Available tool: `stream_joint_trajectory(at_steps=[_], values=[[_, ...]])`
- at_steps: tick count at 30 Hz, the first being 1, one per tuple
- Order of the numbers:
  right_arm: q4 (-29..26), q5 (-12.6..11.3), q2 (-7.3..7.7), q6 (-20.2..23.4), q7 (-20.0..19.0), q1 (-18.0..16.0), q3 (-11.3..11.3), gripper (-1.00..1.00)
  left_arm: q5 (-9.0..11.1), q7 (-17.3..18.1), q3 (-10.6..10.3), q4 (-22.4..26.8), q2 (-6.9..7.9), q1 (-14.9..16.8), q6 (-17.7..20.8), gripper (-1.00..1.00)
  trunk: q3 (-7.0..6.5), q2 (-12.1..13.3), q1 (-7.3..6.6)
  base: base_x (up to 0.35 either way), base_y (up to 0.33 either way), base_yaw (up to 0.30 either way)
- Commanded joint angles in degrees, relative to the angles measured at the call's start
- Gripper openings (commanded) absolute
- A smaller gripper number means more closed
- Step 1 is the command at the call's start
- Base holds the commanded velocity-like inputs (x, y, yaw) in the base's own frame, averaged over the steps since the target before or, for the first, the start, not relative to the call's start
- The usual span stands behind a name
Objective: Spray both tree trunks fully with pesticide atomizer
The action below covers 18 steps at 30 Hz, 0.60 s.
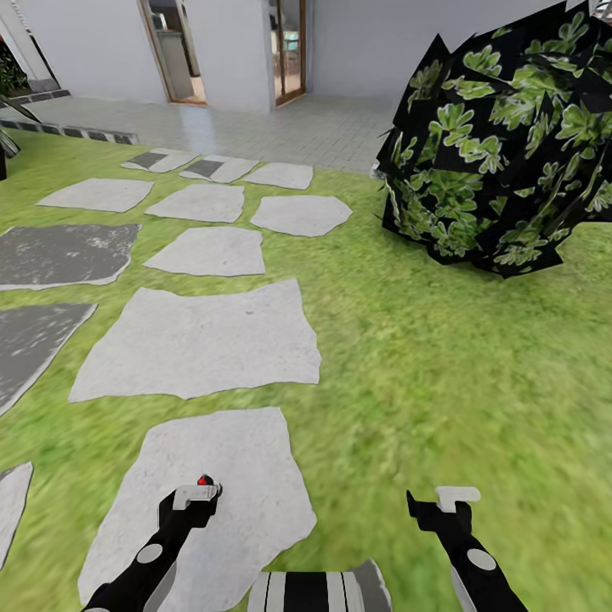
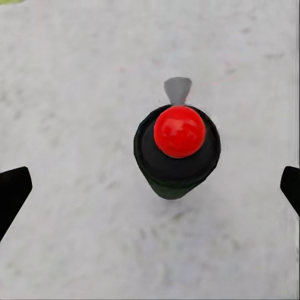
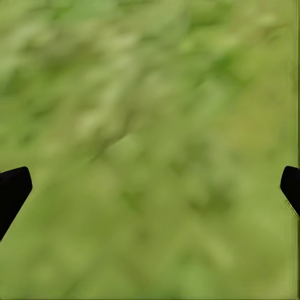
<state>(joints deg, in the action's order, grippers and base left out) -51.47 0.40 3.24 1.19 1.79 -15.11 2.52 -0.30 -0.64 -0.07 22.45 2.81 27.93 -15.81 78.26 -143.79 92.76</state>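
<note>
While my left gripper (image 2: 150, 187) hangs wide above the atomizer (image 2: 177, 152) on a stone (image 1: 212, 501), nothing touches it. My right gripper (image 3: 150, 187) is wide over grass (image 3: 150, 125).

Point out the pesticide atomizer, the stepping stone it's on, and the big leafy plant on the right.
pesticide atomizer (image 2: 179, 131), left wrist view, on its red top knob.
stepping stone (image 1: 246, 476), head view, on a bare pale part of the slab.
leafy plant (image 1: 501, 144), head view, on the middle of its dark green foliage.
</note>
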Motion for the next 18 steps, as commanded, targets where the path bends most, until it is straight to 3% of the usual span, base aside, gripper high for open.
stream_joint_trajectory(at_steps=[1,18], values=[[-0.03,0.04,0.01,0.13,0.2,-0.01,-0.06,1.0,-0.04,-0.07,-0.01,-0.03,0.01,0.02,-0.18,1.0,0.03,-0.01,0.0,0.074,-0.088,0.0],[-0.03,0.04,0.01,0.13,0.18,-0.01,-0.06,1.0,0.04,-0.07,0.12,0.07,0.09,0.02,-0.18,1.0,0.03,-0.01,0.0,0.039,-0.01,0.0]])
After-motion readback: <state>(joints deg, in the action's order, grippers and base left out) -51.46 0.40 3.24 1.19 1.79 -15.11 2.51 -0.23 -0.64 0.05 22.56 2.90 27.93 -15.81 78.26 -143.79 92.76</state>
